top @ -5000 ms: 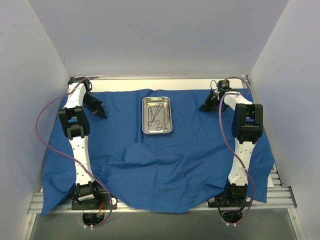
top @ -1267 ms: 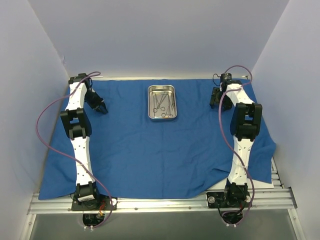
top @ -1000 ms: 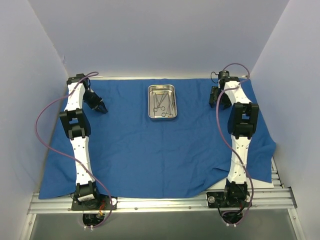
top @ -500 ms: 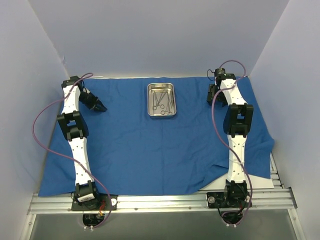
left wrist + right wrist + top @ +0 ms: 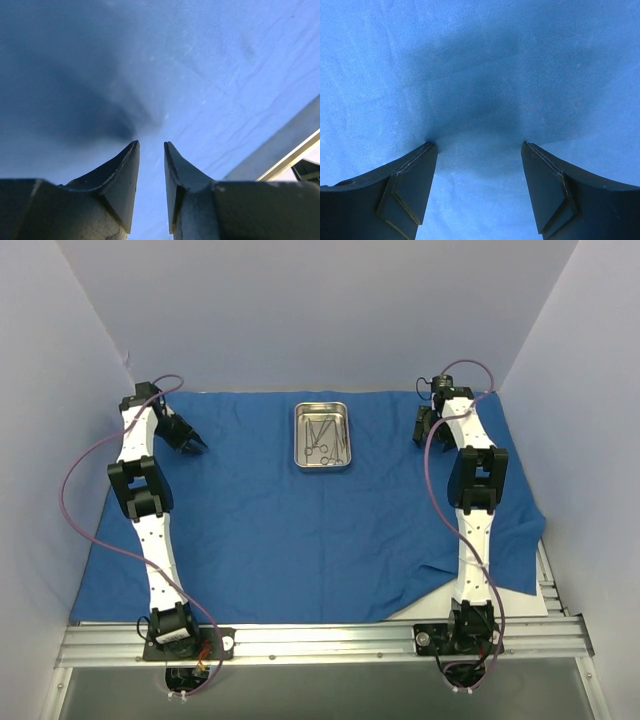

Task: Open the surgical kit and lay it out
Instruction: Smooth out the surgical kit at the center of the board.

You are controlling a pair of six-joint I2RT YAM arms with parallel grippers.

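The white-and-black left arm (image 5: 140,490) is stretched from its base at the near edge toward the far left corner. Its wrist is bent inward and down over the large blue cloth wrap (image 5: 300,540). In the wrist view the left jaws are seen drawn almost together, with only a narrow slit left between the two dark, wedge-shaped fingers (image 5: 120,185). Nothing is seen clamped in that slit, and whether the tips touch the fabric cannot be told. A dark shadow and soft creases are shown on the cloth just beyond the tips. A pale strip of the counter (image 5: 285,150) is exposed at the right of that view.

The cloth is spread nearly flat over the counter. It is matte and finely woven, and its near hem lies by a ridged metal rail (image 5: 320,640).

On the far middle of the cloth is set the shiny rectangular steel tray with rounded corners (image 5: 298,435), its long sides running near to far. The small thin metal scissor-like instruments (image 5: 325,440) are laid inside it, crossed over one another.

On the right, the right arm (image 5: 475,480) is extended to the far right corner, with the wrist turned down. The right jaws are held wide apart, and their blunt black fingers (image 5: 405,195) are set at the cloth. Bare, shadowed fabric is seen between them and nothing is gripped. Near the right arm's base the cloth's edge is drawn back, and a patch of white counter is exposed there.
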